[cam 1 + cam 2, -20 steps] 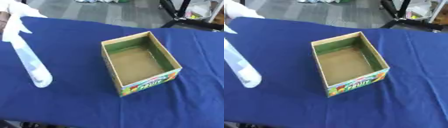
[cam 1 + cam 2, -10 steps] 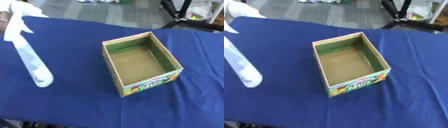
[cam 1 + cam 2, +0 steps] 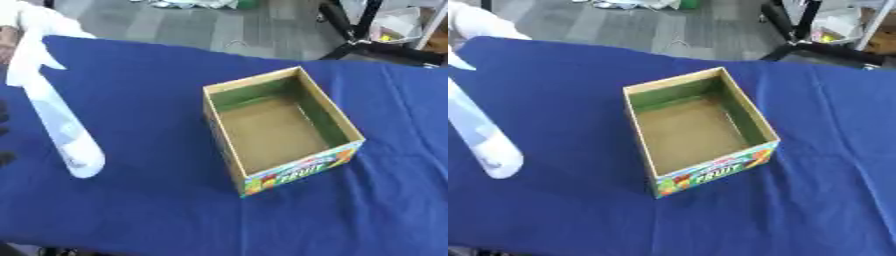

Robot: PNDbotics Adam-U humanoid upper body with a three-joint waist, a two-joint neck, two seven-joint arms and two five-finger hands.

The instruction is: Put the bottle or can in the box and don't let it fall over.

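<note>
lying on the blue tablecloth in the left eye view, a pale bottle runs from upper left to its rounded end at lower right, well left of the open cardboard box. the right eye view shows the same, bottle nearer the left edge. dark robot fingers show at the far left edge of the left eye view, spread open.

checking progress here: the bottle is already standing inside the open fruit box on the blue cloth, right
Not quite. In the left eye view the fruit box is open on the blue cloth but empty; the clear bottle is outside it, to its left.
</note>
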